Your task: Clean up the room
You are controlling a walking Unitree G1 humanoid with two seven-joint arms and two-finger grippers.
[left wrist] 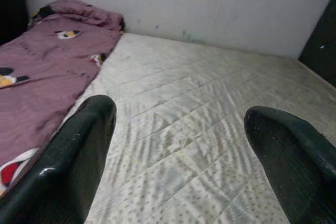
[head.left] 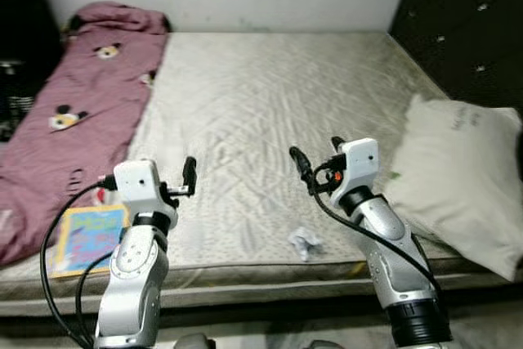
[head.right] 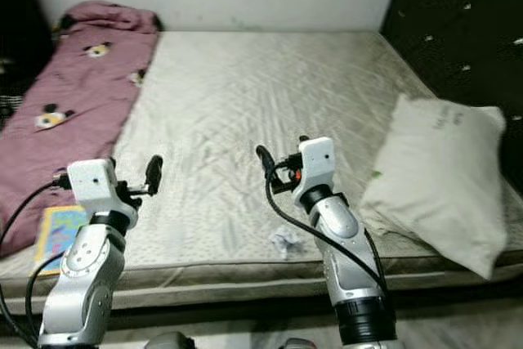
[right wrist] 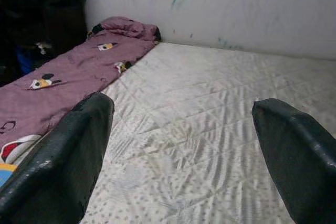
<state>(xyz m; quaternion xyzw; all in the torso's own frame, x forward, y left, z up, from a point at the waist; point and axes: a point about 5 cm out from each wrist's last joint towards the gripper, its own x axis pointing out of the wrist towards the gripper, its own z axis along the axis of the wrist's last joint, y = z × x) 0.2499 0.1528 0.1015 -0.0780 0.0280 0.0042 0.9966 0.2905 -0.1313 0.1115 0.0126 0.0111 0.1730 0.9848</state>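
The crumpled paper (head.left: 304,242) lies on the mattress (head.left: 270,104) close to the near edge, below and slightly inward of the right gripper (head.left: 319,163) — a light, springy scrap like that could skid off the edge onto the floor if a fingertip nudges it before the fingers close, and a descent that lands on the soft quilted surface may pinch the cover along with the paper. The book (head.left: 88,234) sits at the near left corner, partly against the purple blanket (head.left: 73,112), below and to the outside of the left gripper (head.left: 186,176); being flat, it offers little for two long fingers to get under, so a grab from above would likely slip or drag the blanket. The white pillow (head.left: 458,177) lies at the right side of the bed with a corner over the near edge and could slide further if the right arm brushes it.

Both grippers hover above the mattress, well apart from each other. In each wrist view the two black fingers stand widely spread with bare mattress between them — both grippers are released, holding nothing and touching nothing
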